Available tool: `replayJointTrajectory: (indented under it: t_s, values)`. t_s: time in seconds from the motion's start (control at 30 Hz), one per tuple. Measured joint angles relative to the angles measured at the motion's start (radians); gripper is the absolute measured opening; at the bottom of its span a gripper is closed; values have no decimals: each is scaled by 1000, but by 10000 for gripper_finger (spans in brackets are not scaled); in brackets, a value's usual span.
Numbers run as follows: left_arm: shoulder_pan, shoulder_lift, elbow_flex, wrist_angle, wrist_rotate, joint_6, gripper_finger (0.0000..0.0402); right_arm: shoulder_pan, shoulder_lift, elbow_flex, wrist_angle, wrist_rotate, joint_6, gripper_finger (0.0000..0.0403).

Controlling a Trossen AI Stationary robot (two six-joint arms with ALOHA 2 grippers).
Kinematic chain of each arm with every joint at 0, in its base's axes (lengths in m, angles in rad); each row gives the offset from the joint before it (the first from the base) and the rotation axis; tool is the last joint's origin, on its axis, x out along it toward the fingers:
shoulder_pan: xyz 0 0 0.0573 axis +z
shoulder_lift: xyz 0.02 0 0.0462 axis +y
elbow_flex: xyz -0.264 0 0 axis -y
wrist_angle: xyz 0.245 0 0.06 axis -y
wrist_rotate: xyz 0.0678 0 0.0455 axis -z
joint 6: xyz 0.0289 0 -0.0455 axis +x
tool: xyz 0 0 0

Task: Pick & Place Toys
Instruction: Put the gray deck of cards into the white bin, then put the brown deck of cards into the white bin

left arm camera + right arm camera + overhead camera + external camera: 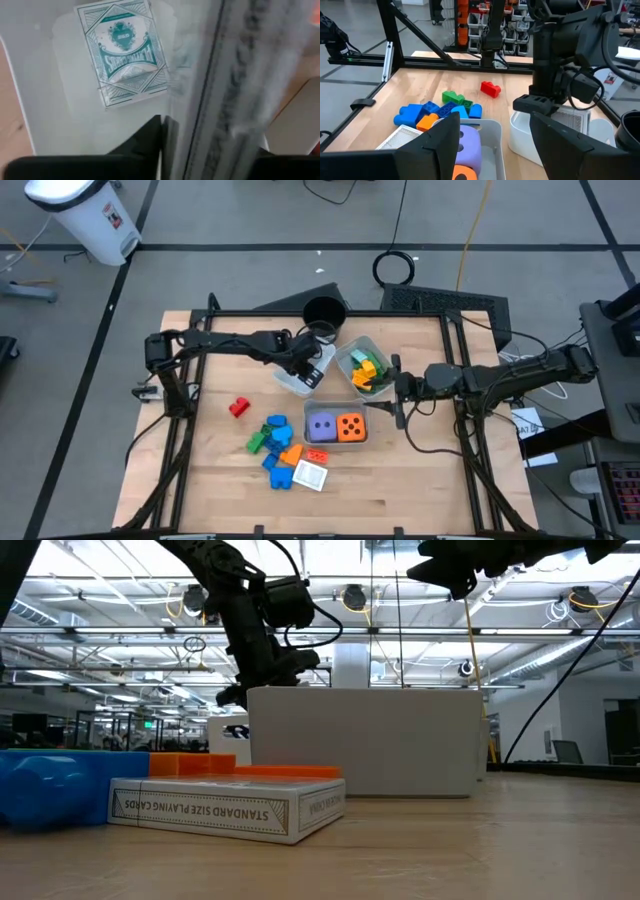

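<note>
My left gripper (308, 368) points steeply down into the white tray (290, 383) at the table's middle far side. One white playing-card box (122, 50) lies flat on the tray floor. A second card box (235, 85) stands on edge, blurred, between the gripper's parted fingers. Loose toys lie nearer: a red block (238, 408), a pile of blue, green and orange blocks (275, 442) and another card box (311, 475). My right gripper (398, 392) hovers open and empty above the table, right of the trays. My left gripper has one finger (147, 142) on each broad side of the upright card box, coming from above. The box's lower end reaches down into the white tray. The blur hides whether the fingers touch it, so I cannot tell.
A clear tray (365, 368) with yellow, green and orange blocks stands right of the white one. A grey tray (335, 427) holds a purple die and an orange die. A black round cup (323, 312) sits at the far edge. Black frame rails run along the table's sides.
</note>
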Motion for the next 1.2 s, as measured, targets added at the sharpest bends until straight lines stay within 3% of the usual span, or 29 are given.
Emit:
replayJointTrajectory:
  t_s: [0.2, 0.43, 0.6, 1.03, 1.2]
  values:
    - [-7, 0, 0, 4, -20, -1, 209, 0, 0, 0, 6, 2, -7, 215]
    - [9, -11, 1, 11, -24, 7, 258, 0, 0, 0, 6, 2, -7, 215]
    - [30, -10, 11, 10, -23, 28, 263, 0, 0, 0, 6, 2, -7, 215]
    - [55, -11, 11, -39, -170, 31, 264, 0, 0, 0, 5, 2, -7, 215]
    - [51, -48, 11, -54, -174, 30, 264, 0, 0, 0, 6, 2, -7, 215]
